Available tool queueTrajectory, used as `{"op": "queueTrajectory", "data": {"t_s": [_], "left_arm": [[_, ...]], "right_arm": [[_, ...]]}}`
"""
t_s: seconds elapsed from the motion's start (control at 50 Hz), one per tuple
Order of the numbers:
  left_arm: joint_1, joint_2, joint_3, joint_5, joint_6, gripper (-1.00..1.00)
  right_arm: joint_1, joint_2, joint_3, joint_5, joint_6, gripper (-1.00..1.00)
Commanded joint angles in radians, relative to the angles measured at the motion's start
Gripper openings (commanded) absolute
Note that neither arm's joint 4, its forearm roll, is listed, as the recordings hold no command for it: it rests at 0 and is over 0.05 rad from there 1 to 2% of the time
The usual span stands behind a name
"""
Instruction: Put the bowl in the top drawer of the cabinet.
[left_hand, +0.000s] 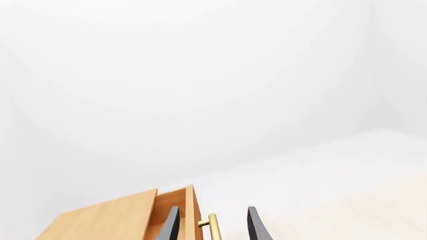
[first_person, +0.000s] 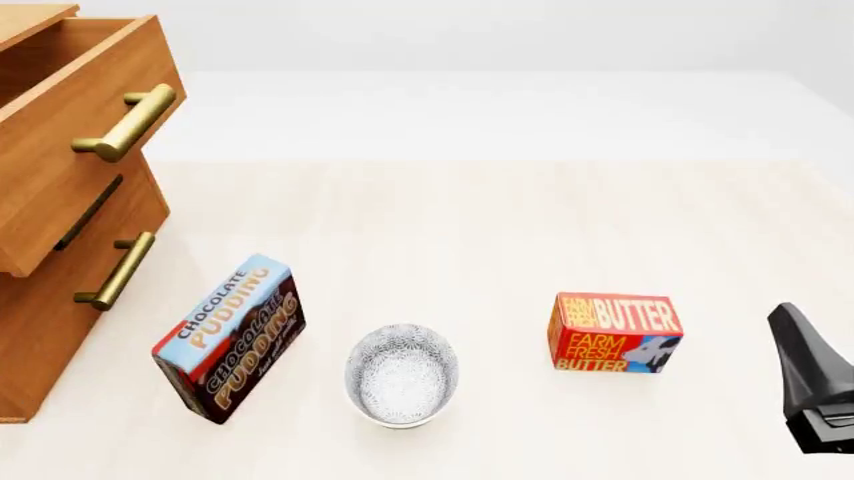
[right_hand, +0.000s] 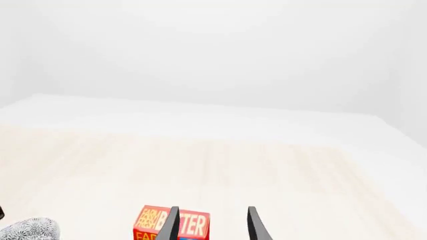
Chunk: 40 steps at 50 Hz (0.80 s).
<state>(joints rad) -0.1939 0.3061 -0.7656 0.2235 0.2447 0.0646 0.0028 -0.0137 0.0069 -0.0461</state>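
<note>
Round floral-patterned bowl sitting upright on the pale wood-grain surface, between the chocolate pudding box and butter box, top drawer of the wooden cabinet standing open, both grippers' dark fingers spreading apart, holding nothing.

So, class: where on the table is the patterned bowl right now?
In the front view the bowl stands on the table's near edge, left of centre, between the chocolate pudding box on its left and the butter box on its right.
</note>
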Motion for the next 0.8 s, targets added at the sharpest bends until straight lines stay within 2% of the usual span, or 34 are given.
{"op": "queueTrajectory", "data": {"t_s": [0.02,0.08,0.18,0.22,0.36,0.42,0.6,0.64,0.8], "left_arm": [[0.018,0.104,-0.106,0.042,-0.019,1.00],[0.017,0.118,-0.134,0.057,-0.021,1.00],[0.036,0.176,-0.193,0.112,-0.070,1.00],[0.046,0.213,-0.228,0.142,-0.115,1.00],[0.082,0.277,-0.295,0.189,-0.171,1.00],[0.082,0.315,-0.316,0.219,-0.241,1.00],[0.108,0.360,-0.356,0.231,-0.243,1.00],[0.110,0.386,-0.378,0.254,-0.265,1.00],[0.131,0.458,-0.417,0.300,-0.276,1.00]], "right_arm": [[0.001,-0.001,-0.001,0.003,-0.002,1.00],[0.001,-0.001,-0.001,0.003,-0.003,1.00],[0.002,-0.001,-0.003,0.005,-0.004,1.00],[0.003,-0.001,-0.003,0.005,-0.005,1.00],[0.003,0.000,-0.003,0.004,-0.004,1.00],[0.004,0.000,-0.003,0.004,-0.004,1.00],[0.004,0.000,-0.003,0.004,-0.002,1.00],[0.004,0.000,-0.004,0.005,-0.001,1.00],[0.004,0.000,-0.003,0.003,-0.003,1.00]]}}
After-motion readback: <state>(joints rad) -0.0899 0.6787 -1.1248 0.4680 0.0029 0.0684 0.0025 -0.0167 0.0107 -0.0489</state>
